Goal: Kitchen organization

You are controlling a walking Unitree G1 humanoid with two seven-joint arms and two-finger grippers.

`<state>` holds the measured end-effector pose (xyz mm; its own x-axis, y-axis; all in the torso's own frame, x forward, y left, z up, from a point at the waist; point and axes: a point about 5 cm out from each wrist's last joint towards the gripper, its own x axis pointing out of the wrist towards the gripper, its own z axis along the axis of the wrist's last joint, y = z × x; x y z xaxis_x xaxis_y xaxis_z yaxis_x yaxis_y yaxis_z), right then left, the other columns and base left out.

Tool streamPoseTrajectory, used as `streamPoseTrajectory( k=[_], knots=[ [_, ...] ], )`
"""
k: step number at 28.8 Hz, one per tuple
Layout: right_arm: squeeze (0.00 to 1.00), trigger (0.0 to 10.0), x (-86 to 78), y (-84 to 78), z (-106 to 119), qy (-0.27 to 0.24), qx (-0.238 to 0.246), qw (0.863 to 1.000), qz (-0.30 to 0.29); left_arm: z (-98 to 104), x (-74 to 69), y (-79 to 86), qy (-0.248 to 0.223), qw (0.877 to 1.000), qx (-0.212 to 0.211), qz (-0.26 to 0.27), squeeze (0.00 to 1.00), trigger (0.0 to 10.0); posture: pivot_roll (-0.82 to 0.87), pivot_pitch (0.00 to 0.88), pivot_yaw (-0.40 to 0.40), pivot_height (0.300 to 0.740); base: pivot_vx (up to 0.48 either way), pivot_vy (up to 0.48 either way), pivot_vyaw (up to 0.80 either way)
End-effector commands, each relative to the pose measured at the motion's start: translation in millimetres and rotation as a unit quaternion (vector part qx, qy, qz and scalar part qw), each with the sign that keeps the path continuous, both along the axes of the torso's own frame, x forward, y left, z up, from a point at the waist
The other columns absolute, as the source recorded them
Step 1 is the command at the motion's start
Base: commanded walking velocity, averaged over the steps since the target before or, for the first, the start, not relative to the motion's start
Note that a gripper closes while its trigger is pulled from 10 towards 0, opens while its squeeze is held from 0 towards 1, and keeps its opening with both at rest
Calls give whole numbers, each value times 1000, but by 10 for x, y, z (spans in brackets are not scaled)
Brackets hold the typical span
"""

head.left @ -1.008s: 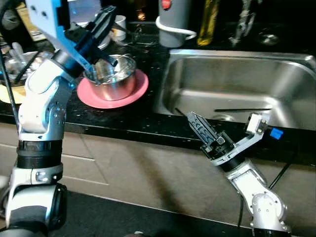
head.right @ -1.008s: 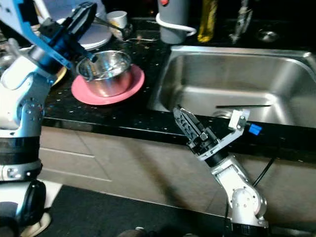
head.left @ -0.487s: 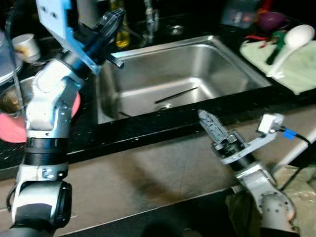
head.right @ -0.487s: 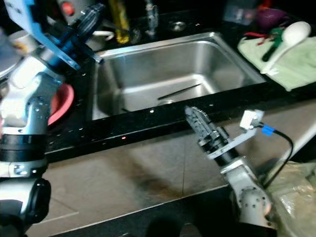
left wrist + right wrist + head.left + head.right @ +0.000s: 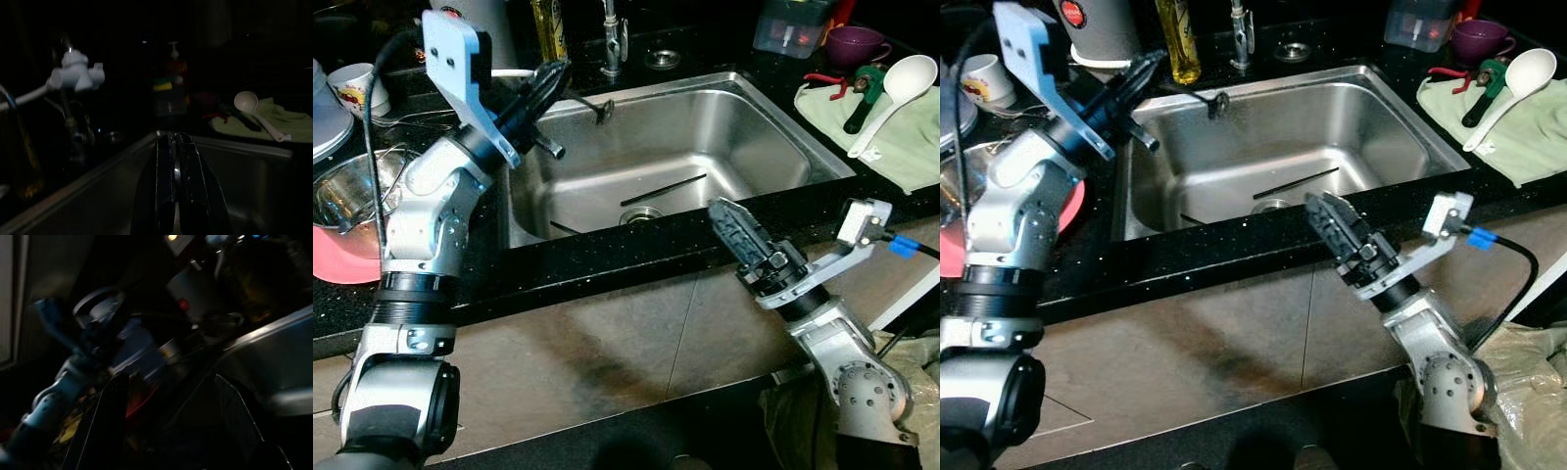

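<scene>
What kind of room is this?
Almost certainly a home kitchen: a stainless sink set in a black counter, a tap behind it, and a white ladle on a green cloth.

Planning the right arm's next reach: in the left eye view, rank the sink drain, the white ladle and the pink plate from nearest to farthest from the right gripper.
1. Round sink drain, just beyond the right gripper, in the basin.
2. White plastic ladle, on the green cloth to the robot's right.
3. Pink plate, far left on the black counter, under the steel bowl.
</scene>
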<state>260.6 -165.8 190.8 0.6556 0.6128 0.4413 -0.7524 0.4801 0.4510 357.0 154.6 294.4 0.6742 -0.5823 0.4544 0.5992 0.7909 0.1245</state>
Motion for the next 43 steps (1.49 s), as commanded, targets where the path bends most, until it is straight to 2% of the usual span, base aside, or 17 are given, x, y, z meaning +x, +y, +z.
streamPoseTrajectory(
  k=[1, 7, 10, 11, 12, 17, 24, 26, 33, 35, 37, 39, 43],
  knots=[
    [0, 10000, -27, 27, -8, -4, -13, 1000, 4, -62, 14, 46, 7, 1000, -12, 2, 0, 10000, -93, 64, 47, 740, 0, 0, 0],
    [0, 10000, -55, 61, -19, -2, -16, 1000, 5, -192, 69, 54, 36, 999, -26, 0, 0, 10000, -94, 71, 52, 740, 0, 0, 0],
    [0, 10000, -87, 99, -18, -6, -23, 1000, 18, -399, 129, 82, 71, 997, -17, 18, 0, 10000, -96, 75, 54, 740, 0, 0, 0],
    [0, 10000, -92, 105, -22, -7, -25, 999, 20, -437, 137, 86, 76, 997, -18, 18, 180, 10000, -96, 76, 54, 740, 0, 0, 0],
    [0, 10000, -98, 111, -24, -8, -26, 999, 22, -458, 142, 94, 77, 997, -18, 22, 1000, 10000, -96, 76, 54, 740, 0, 0, 0],
    [0, 10000, -113, 135, -28, -9, -28, 999, 27, -465, 147, 120, 74, 997, -22, 31, 1000, 10000, -95, 78, 53, 740, 0, 0, 0],
    [0, 10000, -112, 224, -96, 2, -43, 999, 33, -249, 66, 169, 21, 997, -8, 71, 984, 10000, -87, 79, 50, 740, 0, 0, 0],
    [0, 10000, -103, 259, -140, 11, -58, 998, 36, -142, -8, 163, -6, 996, 4, 90, 0, 10000, -82, 80, 45, 740, 0, 0, 0],
    [0, 10000, -94, 301, -198, 18, -72, 996, 41, 10, -141, 136, -53, 991, 25, 122, 0, 10000, -70, 79, 38, 740, 0, 0, 0],
    [0, 10000, -91, 341, -238, 22, -78, 995, 50, 115, -265, 69, -97, 983, 73, 139, 0, 10000, -61, 77, 29, 740, 0, 0, 269],
    [0, 10000, -91, 341, -238, 22, -78, 995, 50, 115, -265, 69, -97, 983, 73, 139, 0, 10000, -61, 77, 29, 740, 0, 0, 538],
    [0, 10000, -90, 366, -256, 23, -80, 995, 60, 193, -365, 17, -124, 976, 99, 149, 0, 10000, -54, 75, 26, 740, 0, 0, 800],
    [0, 10000, -91, 379, -269, 23, -80, 994, 66, 219, -459, -19, -130, 973, 100, 161, 0, 10000, -51, 75, 27, 740, 0, 0, 800]
  ],
)
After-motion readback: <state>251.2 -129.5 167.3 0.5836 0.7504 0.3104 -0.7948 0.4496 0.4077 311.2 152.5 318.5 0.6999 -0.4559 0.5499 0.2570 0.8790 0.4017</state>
